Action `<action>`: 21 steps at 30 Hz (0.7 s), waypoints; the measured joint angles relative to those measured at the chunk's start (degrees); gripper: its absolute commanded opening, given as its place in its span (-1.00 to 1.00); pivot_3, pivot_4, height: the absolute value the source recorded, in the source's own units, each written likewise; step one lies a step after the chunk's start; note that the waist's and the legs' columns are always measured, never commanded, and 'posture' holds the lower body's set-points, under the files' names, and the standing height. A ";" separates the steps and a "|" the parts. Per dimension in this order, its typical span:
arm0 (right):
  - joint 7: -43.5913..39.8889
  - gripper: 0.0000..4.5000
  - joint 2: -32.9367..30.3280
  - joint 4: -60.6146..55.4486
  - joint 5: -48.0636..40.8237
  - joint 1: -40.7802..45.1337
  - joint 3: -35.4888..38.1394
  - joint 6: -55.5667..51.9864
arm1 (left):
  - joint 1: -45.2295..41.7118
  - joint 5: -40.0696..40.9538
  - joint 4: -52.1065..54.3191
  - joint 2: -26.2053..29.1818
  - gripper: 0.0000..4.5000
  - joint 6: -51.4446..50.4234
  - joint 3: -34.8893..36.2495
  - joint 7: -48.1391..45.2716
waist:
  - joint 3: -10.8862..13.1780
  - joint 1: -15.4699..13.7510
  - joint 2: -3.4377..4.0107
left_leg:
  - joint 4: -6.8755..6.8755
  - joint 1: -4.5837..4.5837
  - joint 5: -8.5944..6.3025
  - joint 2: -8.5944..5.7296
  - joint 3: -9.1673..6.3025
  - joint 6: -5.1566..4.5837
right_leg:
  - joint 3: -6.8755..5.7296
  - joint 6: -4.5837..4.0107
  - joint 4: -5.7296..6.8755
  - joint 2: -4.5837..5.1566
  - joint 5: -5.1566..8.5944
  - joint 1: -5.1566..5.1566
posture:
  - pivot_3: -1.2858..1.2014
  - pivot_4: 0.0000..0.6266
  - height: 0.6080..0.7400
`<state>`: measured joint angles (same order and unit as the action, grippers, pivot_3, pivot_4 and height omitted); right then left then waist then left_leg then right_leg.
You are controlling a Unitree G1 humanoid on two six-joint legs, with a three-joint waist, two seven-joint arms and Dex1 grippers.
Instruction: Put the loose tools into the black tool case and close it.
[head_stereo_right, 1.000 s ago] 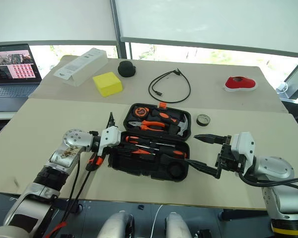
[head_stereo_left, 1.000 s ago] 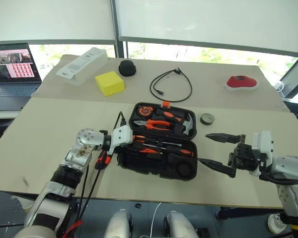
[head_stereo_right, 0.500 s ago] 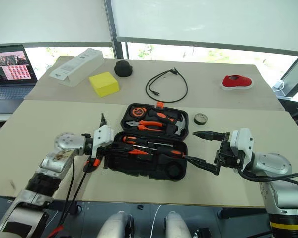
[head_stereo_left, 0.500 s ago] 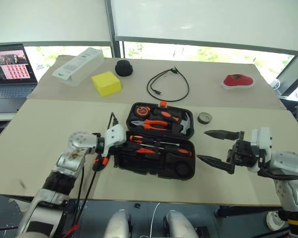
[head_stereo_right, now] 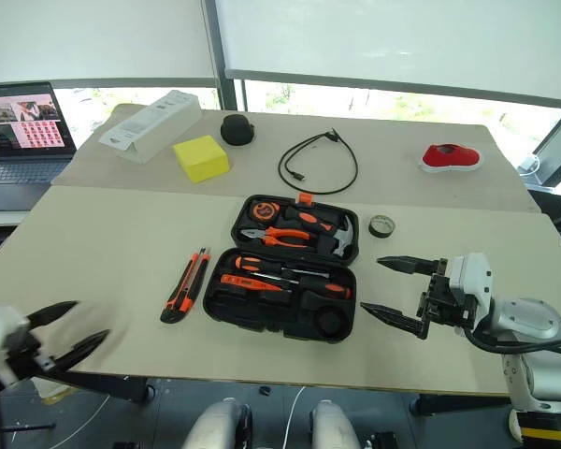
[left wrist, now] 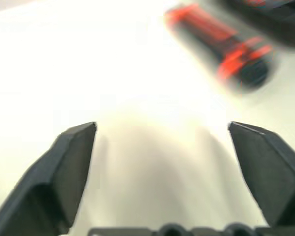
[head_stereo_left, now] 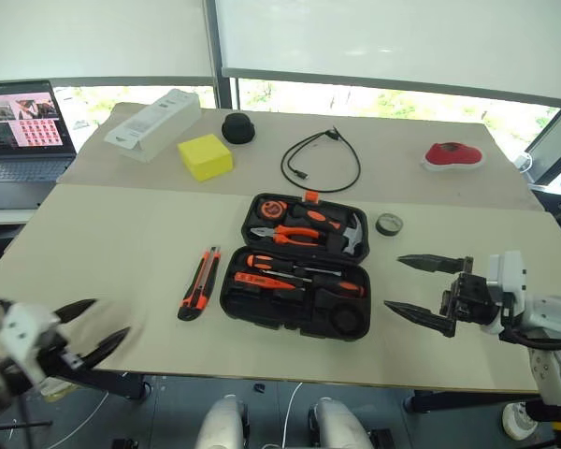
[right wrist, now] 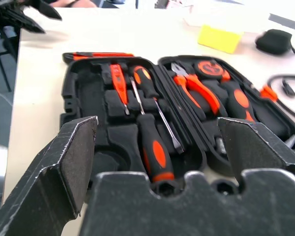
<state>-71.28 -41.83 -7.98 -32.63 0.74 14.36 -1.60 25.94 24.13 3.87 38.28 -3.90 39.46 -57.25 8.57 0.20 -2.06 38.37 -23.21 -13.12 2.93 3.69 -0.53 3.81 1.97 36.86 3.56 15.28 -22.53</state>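
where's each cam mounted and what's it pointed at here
Left eye view: on the head, looking forward and down over the table; open tool case, left gripper low left, right gripper right.
Right eye view: beside it, the same scene.
Left wrist view: on the left wrist, along its open black fingers at the tabletop and the blurred utility knife.
Right wrist view: on the right wrist, between its open fingers into the case.
Shared: the case and knife show in the head and right wrist views.
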 measured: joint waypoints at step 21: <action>-0.62 1.00 3.77 -5.52 -0.46 8.34 -6.43 0.14 | -23.53 13.41 31.19 -1.00 0.98 -56.45 -24.79 41.61 | 0.05 0.76 -0.09 | -0.11 -0.06 -0.05 -0.14 -0.13 0.08 | 0.07 0.18 0.16 -0.22 -0.12 -0.08 | 0.03 -0.52 1.00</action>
<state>-71.90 -38.06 -13.49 -33.09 9.08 7.93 -1.46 2.41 37.54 35.06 37.28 -60.35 14.67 -15.63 8.62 0.96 -2.15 38.26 -23.27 -13.16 2.79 3.56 -0.45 3.88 2.15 37.02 3.34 15.17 -22.61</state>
